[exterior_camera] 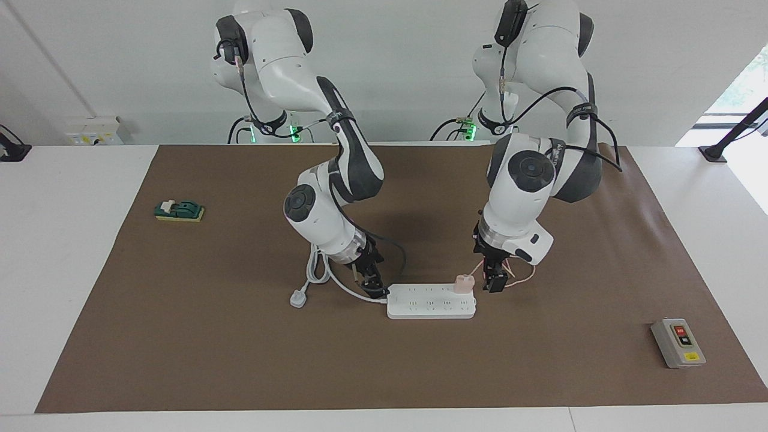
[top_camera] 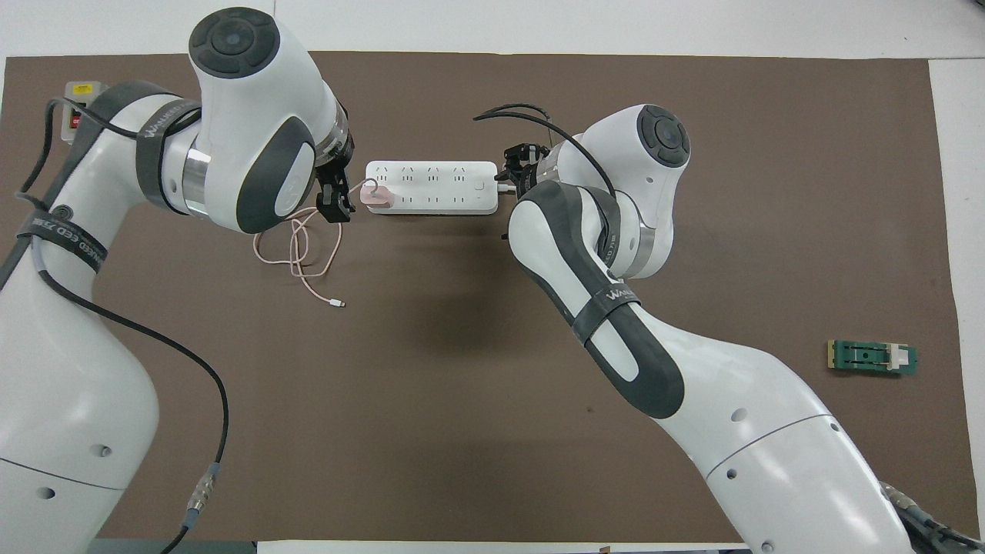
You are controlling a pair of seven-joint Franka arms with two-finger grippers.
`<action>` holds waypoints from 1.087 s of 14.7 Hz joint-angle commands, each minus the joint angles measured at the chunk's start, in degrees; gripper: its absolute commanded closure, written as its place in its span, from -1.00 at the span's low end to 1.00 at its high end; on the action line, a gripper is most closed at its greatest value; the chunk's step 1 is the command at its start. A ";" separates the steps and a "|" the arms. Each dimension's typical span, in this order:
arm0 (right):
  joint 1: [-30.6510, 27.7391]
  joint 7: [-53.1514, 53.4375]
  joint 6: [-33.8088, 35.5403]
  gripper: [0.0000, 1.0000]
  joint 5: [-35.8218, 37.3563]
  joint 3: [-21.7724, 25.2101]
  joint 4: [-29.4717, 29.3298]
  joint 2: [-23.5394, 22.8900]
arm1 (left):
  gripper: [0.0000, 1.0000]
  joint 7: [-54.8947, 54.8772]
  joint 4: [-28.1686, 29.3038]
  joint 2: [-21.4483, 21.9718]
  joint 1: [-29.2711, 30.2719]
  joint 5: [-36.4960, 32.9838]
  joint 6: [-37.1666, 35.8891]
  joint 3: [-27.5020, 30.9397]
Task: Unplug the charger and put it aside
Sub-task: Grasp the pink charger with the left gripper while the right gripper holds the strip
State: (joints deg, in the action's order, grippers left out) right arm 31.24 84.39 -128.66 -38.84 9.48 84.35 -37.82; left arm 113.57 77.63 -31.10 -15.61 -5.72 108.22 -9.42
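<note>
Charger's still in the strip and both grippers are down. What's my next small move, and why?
Probably slide the left gripper sideways onto the small pale pink cube charger and grip it. The charger still sits plugged in the long white power strip, the left gripper beside it; the right gripper is at the strip's other end.

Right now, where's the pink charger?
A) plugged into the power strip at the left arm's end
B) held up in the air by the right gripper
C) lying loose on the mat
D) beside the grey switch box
A: the charger sits upright in the power strip at the end by the left gripper, its cable trailing onto the mat.
</note>
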 commanded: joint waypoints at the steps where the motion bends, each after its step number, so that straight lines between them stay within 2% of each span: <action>1: -0.13 0.95 0.43 -1.00 -1.15 0.02 -5.25 -4.45 | -1.00 1.83 -2.05 -2.47 -1.35 -1.66 1.20 0.72; 6: -0.30 0.95 -0.28 -1.00 -1.15 -0.69 -8.14 -6.73 | -1.00 1.92 -1.96 -4.67 -2.05 -2.81 2.52 0.72; 16: -1.01 1.39 -0.01 -1.00 -0.97 -0.69 -14.21 -11.04 | -1.00 2.44 -0.47 -5.82 -2.93 -5.97 5.86 0.63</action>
State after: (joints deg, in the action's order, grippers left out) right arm 30.77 84.78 -128.74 -39.11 9.02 73.13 -46.77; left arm 114.72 77.51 -36.30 -17.72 -10.11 113.29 -9.41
